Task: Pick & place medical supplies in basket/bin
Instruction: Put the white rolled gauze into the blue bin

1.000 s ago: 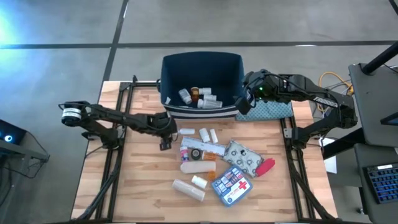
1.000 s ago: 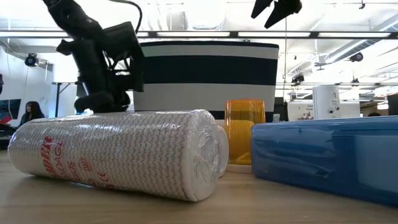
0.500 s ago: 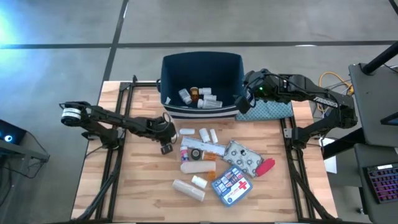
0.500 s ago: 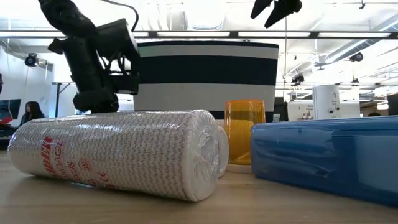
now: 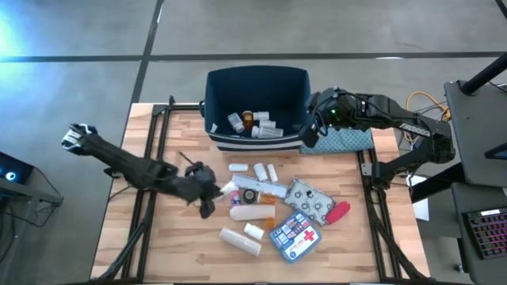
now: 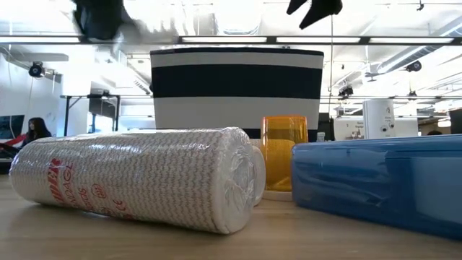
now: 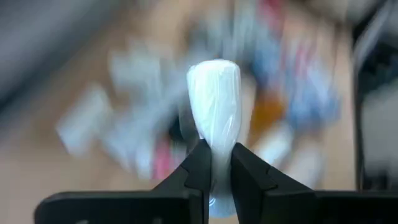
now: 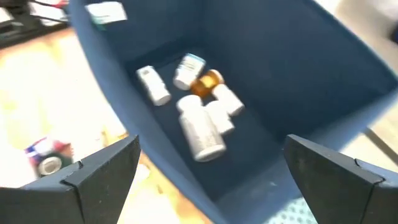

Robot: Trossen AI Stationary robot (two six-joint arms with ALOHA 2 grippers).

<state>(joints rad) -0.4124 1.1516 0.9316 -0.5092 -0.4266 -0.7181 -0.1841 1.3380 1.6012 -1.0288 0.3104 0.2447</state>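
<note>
Left pincer (image 7: 216, 163), now clamped on a white bottle (image 7: 214, 106), has lifted it off the tabletop (image 5: 182, 245); bin (image 5: 257, 83) delivery follows. Right pincer (image 8: 208, 180) hovers wide above the bin.

Navy bin (image 5: 257, 83) w/ white stripes, orange vial (image 6: 283, 153), blue pouch (image 5: 296, 233) w/ red cross.

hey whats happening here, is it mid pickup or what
Yes, mid pickup. The left tool is shut on a white item above the pile of supplies on the table. The right tool hangs open over the right rim of the navy bin, beside a patterned cloth. Several bottles already lie in the bin; bandage rolls, a blister pack and the blue first-aid pouch remain out.
</note>
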